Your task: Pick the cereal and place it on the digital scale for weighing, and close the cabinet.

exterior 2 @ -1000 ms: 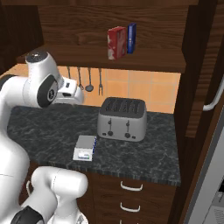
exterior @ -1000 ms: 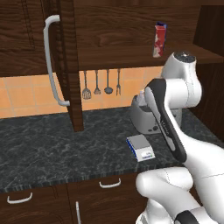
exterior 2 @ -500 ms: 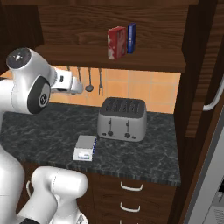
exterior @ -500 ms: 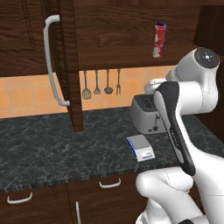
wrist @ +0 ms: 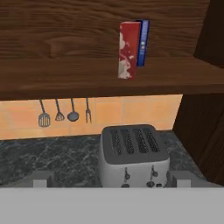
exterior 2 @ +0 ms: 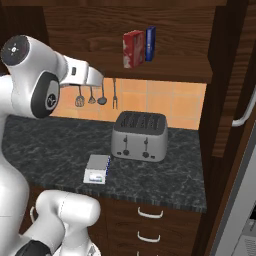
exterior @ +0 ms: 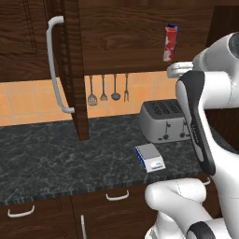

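Note:
The cereal (exterior 2: 133,49) is a small red box standing upright on the open cabinet's shelf (exterior 2: 165,62), with a slim blue box (exterior 2: 150,43) close behind it to the right. In the hand view the cereal (wrist: 129,50) is up and ahead, well beyond my fingertips (wrist: 42,178). My gripper (wrist: 110,179) is open and holds nothing. Its hand (exterior 2: 85,75) hovers in front of and below the shelf. The digital scale (exterior 2: 97,168) lies flat on the counter in front of the toaster (exterior 2: 139,135). Both cabinet doors stand open: the left door (exterior: 71,70) and the right door (exterior 2: 235,75).
The grey toaster (wrist: 133,155) sits under the shelf against the tiled wall. Several utensils (wrist: 63,113) hang on the wall to its left. The dark stone counter (exterior: 56,158) stretches left, with drawers below. The left door's pale bar handle (exterior: 57,65) juts out over the counter.
My hand has risen from just above toaster height towards shelf level, and the arm's upper joints have swung up and back. The jaws have widened slightly. Cereal, scale and doors have not moved.

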